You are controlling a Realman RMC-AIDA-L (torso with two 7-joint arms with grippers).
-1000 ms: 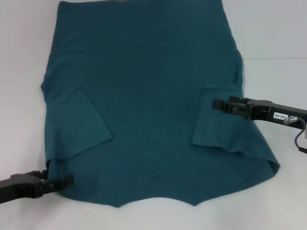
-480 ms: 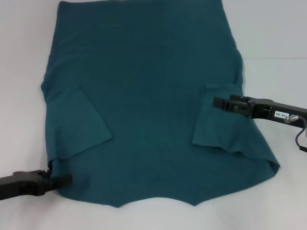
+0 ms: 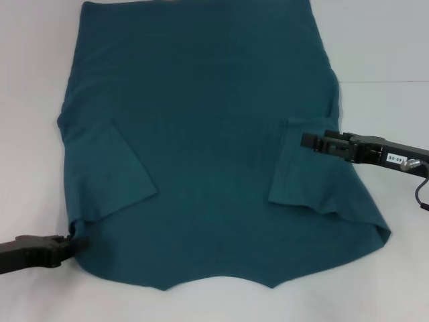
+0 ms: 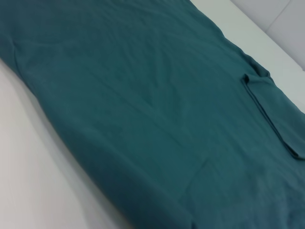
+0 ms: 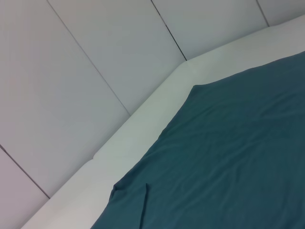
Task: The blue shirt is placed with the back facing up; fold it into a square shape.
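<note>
The blue shirt (image 3: 201,147) lies flat, plain side up, on the white table (image 3: 389,54), with its collar end nearest me. Both sleeves are folded inward: the left sleeve (image 3: 107,174) and the right sleeve (image 3: 295,174). My left gripper (image 3: 79,243) lies low at the shirt's near left corner, touching its edge. My right gripper (image 3: 305,140) hovers over the top of the right folded sleeve, reaching in from the right. The shirt fills the left wrist view (image 4: 143,95), which shows a folded sleeve (image 4: 274,114). It also shows in the right wrist view (image 5: 228,162).
Bare white table surrounds the shirt on the left (image 3: 30,134) and right. The right wrist view shows the table's raised white rim (image 5: 143,119) and a grey panelled wall (image 5: 95,57) behind it. A cable (image 3: 421,191) hangs off my right arm.
My left gripper has drawn back to the left, from over the shirt's corner to its edge. My right gripper has barely moved. The shirt has not moved.
</note>
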